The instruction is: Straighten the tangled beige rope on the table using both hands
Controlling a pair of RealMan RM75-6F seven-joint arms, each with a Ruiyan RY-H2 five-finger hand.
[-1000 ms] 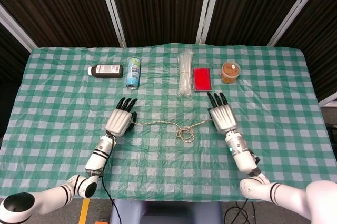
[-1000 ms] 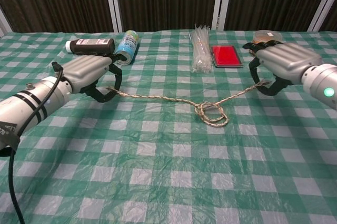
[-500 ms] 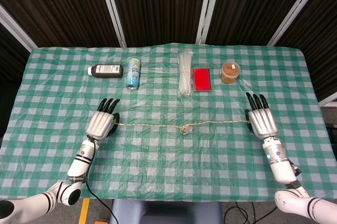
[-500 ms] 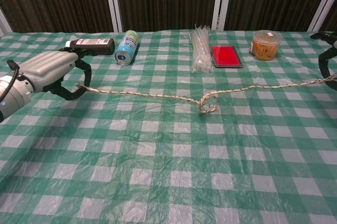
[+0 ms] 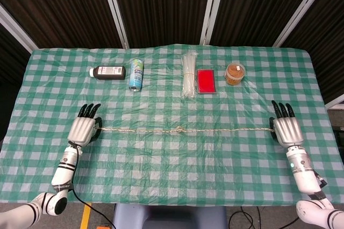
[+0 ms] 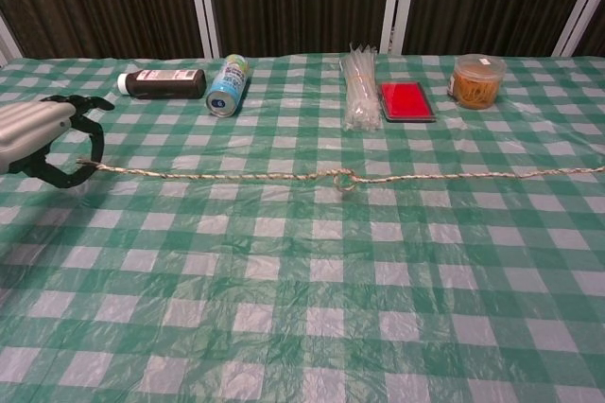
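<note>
As the left hand at nine o'clock and right hand at three each pinch an end, the beige rope lies taut across the table, light, limp, a small knot snagged mid-span.

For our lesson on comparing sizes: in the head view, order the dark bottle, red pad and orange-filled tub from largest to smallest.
1. Red pad
2. Dark bottle, close to the pad, so unsure
3. Orange-filled tub
</note>
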